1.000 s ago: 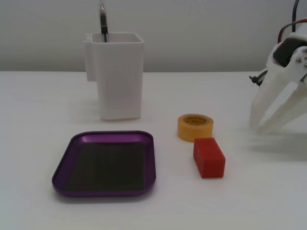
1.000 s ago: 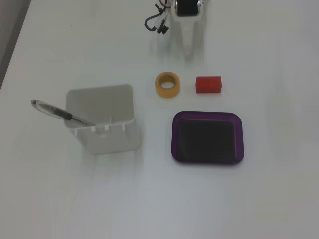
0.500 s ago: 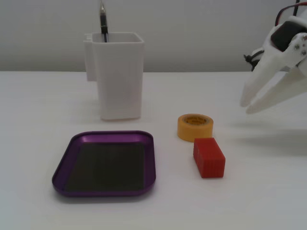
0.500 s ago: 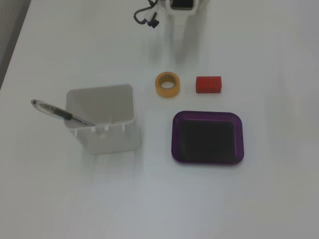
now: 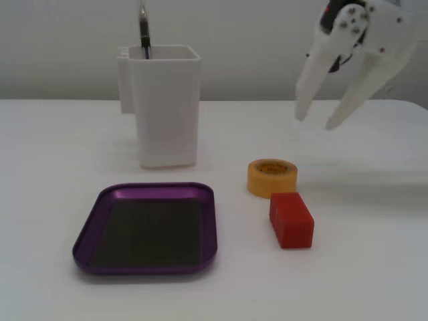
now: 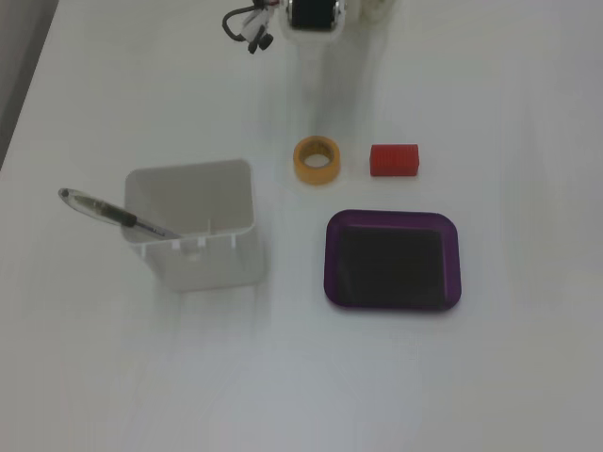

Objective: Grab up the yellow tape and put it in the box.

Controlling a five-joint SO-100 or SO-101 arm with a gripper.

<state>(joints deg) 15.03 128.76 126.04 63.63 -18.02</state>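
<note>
The yellow tape (image 5: 271, 176) lies flat on the white table, hollow centre up, just behind the red block; it also shows in the top-down fixed view (image 6: 317, 159). The purple box (image 5: 88, 234) sits empty at the front left, and at the lower right in the top-down view (image 6: 330, 273). My white gripper (image 5: 315, 122) hangs open and empty in the air above and to the right of the tape. In the top-down view only the arm's upper part (image 6: 316, 13) shows at the top edge.
A red block (image 5: 291, 219) lies beside the tape, also seen from above (image 6: 394, 159). A tall white square container (image 5: 164, 110) holding a pen (image 5: 143, 27) stands behind the box; from above it sits at the left (image 6: 193, 235).
</note>
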